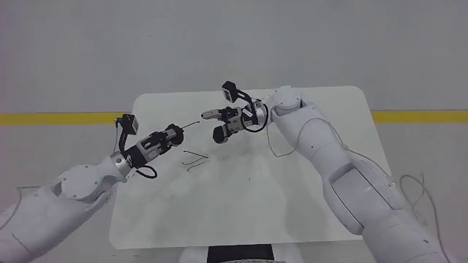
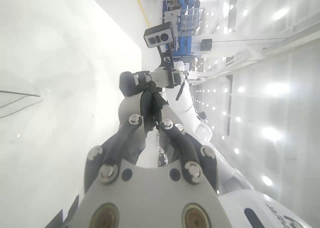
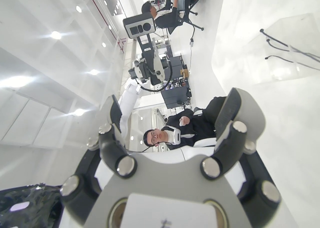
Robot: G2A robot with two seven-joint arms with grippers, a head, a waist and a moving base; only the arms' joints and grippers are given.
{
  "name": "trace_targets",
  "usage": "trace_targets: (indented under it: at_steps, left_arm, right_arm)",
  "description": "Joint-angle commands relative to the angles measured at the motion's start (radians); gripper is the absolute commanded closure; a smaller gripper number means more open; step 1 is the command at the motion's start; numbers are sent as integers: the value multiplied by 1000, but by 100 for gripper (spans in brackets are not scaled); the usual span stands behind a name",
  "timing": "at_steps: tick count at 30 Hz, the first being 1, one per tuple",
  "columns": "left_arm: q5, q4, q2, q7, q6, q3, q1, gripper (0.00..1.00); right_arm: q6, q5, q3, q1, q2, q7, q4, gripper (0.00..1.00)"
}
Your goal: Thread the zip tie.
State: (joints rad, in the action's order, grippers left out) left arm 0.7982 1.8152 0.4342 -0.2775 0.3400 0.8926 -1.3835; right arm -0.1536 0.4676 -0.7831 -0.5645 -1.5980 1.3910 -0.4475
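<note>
My left gripper (image 1: 178, 131) is shut on a thin black zip tie (image 1: 191, 124), which sticks out of it towards the right arm. In the left wrist view its fingers (image 2: 163, 124) press together around the dark strip. My right gripper (image 1: 213, 124) hovers just beyond the tie's free end, well above the table, and is open. The right wrist view shows its fingers (image 3: 228, 111) spread wide with nothing between them. It faces the left gripper (image 3: 147, 73) across a short gap.
Spare black zip ties (image 1: 194, 158) lie loose on the white table (image 1: 292, 204), just in front of the two grippers; they also appear as zip ties (image 3: 277, 43) and zip ties (image 2: 20, 100). The table's rounded edge is close on the side away from me.
</note>
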Motion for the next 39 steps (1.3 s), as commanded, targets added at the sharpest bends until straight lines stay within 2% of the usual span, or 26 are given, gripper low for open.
trace_targets:
  at_steps: [1, 7, 9, 10, 13, 15, 17, 23, 24, 30, 34, 39]
  left_arm:
    - [-2, 1, -1, 6, 0, -4, 2, 100]
    - [5, 0, 1, 9, -2, -5, 1, 100]
    - [35, -11, 10, 7, 0, -3, 6, 100]
    - [63, -18, 17, -15, 0, -2, 7, 100]
    - [125, -46, 35, -84, 0, 15, 11, 100]
    - [169, -63, 48, -137, 0, 34, 7, 100]
    - [207, -100, 66, -198, 0, 61, -3, 100]
    - [245, -173, 125, -348, 0, 126, -34, 100]
    - [243, -177, 128, -352, 0, 132, -34, 100]
    - [243, -177, 128, -352, 0, 132, -34, 100]
    - [243, -177, 128, -352, 0, 132, -34, 100]
    - [243, -177, 128, -352, 0, 132, -34, 100]
  right_arm:
    - [1, 0, -1, 1, 0, -1, 2, 0]
    - [-1, -3, -2, -5, 1, -22, -2, 0]
    - [-39, -21, -7, -21, 6, -74, -28, 0]
    - [-96, 49, -36, -51, 8, -47, -54, 0]
    - [-186, 81, -64, -81, 18, -18, -81, 0]
    - [-186, 94, -77, -94, 21, -1, -105, 0]
    - [-186, 107, -85, -118, 22, -1, -137, 0]
    - [-186, 152, -86, -141, 16, -1, -156, 0]
    - [-186, 152, -86, -141, 16, -1, -156, 0]
    - [-183, 152, -87, -144, 16, -9, -158, 0]
    - [-116, 165, -99, -175, 18, -113, -190, 0]
    - [-92, 169, -111, -192, 21, -148, -214, 0]
